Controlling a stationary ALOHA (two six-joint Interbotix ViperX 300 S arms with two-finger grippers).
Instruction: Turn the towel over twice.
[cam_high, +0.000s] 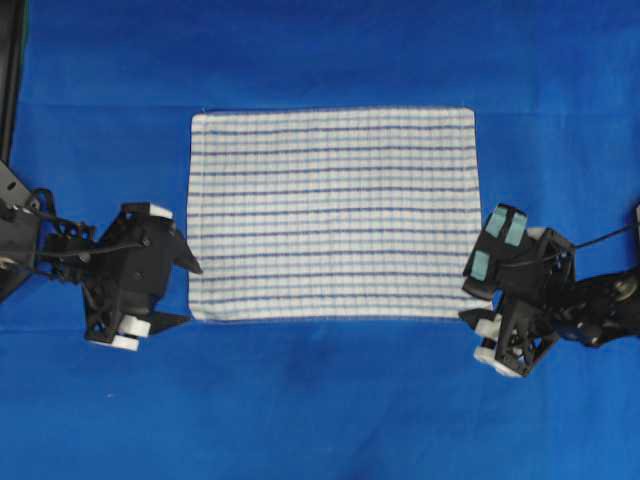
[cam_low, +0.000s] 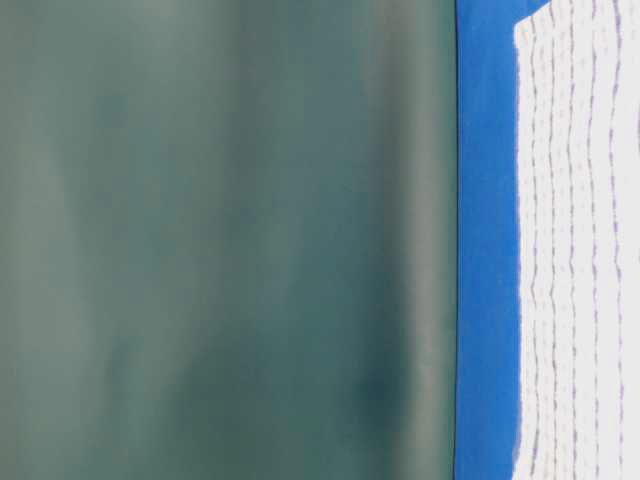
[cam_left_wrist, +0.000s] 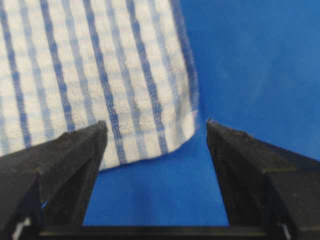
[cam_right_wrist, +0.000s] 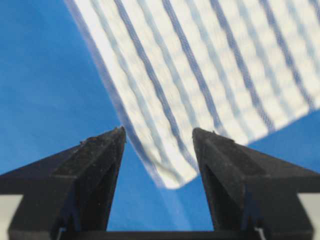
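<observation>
The towel (cam_high: 333, 214) lies flat. Left gripper (cam_high: 183, 292) and right gripper (cam_high: 474, 296) stand spread, holding nothing, at its near corners. Regrasp both corners evenly.

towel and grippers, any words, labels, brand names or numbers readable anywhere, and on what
None: no readable text in any view.
The rectangular white towel with dark and light blue stripes bears only its woven pattern, no tag or label visible.
The plain blue cloth covering the table is unmarked.
The black left gripper and black right gripper show no lettering; the pale teal patches on the right one are blank.
</observation>
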